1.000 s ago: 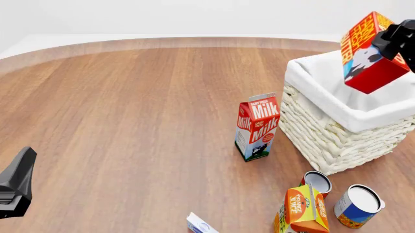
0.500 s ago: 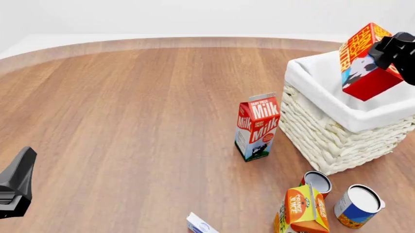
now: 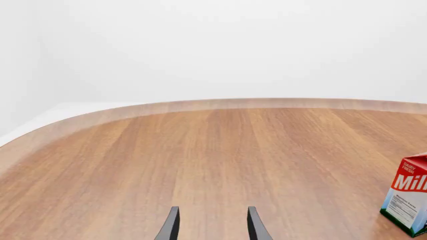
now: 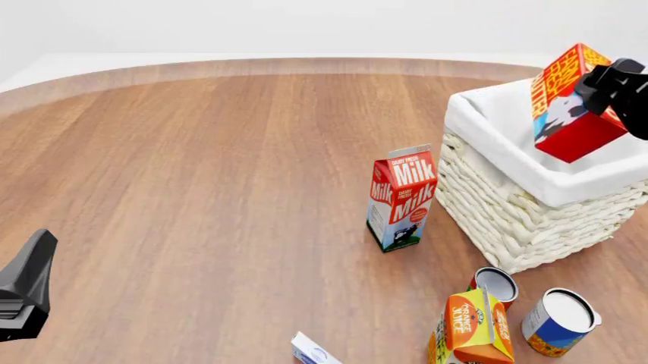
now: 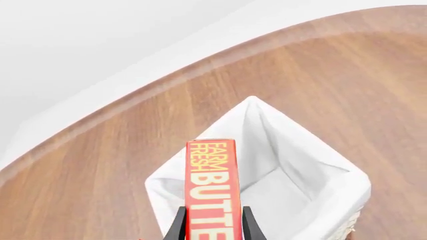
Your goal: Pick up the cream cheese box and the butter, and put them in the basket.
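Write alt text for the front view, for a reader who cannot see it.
The right gripper holds the butter tilted above the open basket at the wooden table's right side. A milk carton stands left of the basket; two cans, an orange juice carton and the cream cheese box sit nearer the camera.

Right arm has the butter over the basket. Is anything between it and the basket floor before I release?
Nothing visible. The right gripper holds the butter tilted above the basket. In the right wrist view the lining below the butter looks bare, though the box hides part of the interior.
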Controlling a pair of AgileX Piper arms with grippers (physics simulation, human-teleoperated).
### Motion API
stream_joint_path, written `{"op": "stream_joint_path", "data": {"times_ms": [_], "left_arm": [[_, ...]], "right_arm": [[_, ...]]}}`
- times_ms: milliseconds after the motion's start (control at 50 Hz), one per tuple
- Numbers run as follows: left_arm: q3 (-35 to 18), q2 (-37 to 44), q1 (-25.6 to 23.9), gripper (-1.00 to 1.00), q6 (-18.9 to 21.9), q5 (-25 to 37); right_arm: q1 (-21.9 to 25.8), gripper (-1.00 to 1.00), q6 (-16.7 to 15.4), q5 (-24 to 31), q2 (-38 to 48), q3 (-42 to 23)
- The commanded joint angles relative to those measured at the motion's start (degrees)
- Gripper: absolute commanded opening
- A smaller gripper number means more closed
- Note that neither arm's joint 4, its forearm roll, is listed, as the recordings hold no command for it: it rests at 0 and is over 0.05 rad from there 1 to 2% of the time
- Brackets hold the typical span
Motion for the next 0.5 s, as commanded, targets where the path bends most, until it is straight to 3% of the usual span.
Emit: {"op": "stream_joint_path", "data": {"times_ms": [20,340,360,500], "left_arm": [[0.0,0.0,0.0,1.0,0.0,0.0],[0.0,0.0,0.0,1.0,0.0,0.0],[0.0,0.0,0.0,1.0,0.0,0.0],[0.0,0.0,0.0,1.0,0.0,0.0]], "right_arm": [[0.0,-1.0,0.8,-1.1,-0.2,-0.5],[0.3,-1.0,1.6,-2.2,0.3,0.2],[0.1,1.0,1.3,-2.1,0.4,0.1],[-0.6,1.0,0.7,-1.9,0.1,-0.5]]}}
